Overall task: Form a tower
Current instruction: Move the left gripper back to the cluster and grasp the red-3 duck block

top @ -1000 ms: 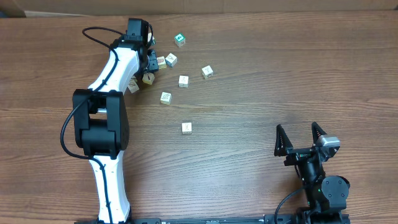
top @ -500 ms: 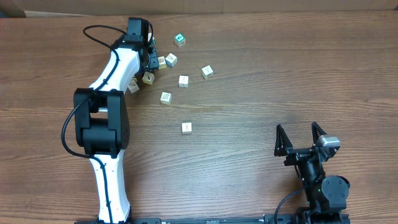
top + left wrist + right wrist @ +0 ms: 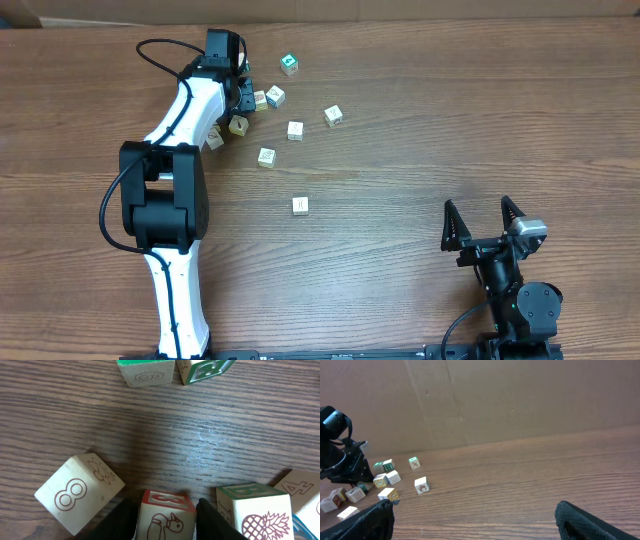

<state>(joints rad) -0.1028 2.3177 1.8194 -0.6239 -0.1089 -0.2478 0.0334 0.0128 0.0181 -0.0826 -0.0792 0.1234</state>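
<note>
No tower shows in any view; only loose pale wooden cubes lie on the table. In the left wrist view, my left gripper [image 3: 165, 506] has a black finger closing in on each side of a red-edged cube [image 3: 167, 521] with a bird picture, which rests on the wood. From overhead, the left gripper [image 3: 240, 95] sits at the far left in the cluster of cubes. My right gripper [image 3: 482, 215] stands open near the front right, with nothing between its fingers [image 3: 375, 520].
Close around the bird cube are a cube with an 8 [image 3: 77, 492], a pineapple cube [image 3: 257, 512] and a green-edged cube [image 3: 146, 371]. Other single cubes [image 3: 333, 115] [image 3: 266, 157] [image 3: 300, 205] are scattered toward the middle. A cardboard wall [image 3: 520, 395] stands behind the table.
The overhead frames look almost the same. The left arm has stayed at the cluster of cubes and the right arm has not moved.
</note>
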